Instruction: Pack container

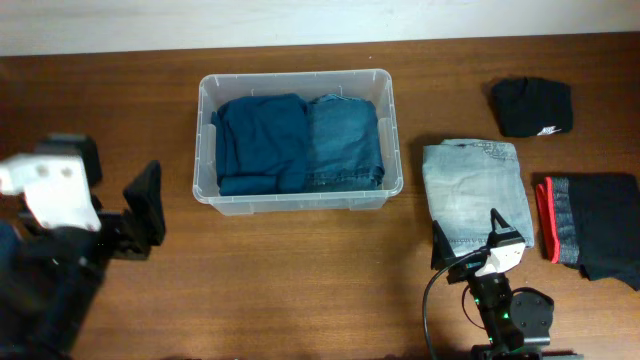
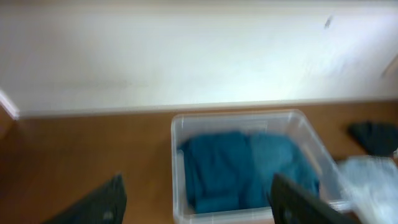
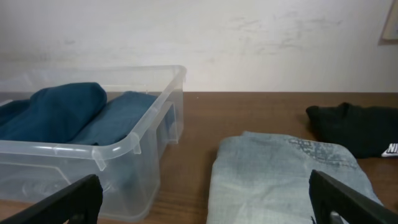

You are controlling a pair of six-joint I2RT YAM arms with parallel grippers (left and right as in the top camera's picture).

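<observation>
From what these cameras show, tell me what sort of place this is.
Probably an indoor robot workbench or lab: a wooden table against a plain white wall, a clear container holding folded clothes, and more folded garments, like the pale jeans, laid out beside it.

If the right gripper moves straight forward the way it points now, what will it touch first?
Most likely the folded light-blue jeans, lying directly ahead of the open right gripper. The container stands off to its left, outside that line. Its height is unclear, so it might pass above them.
</observation>
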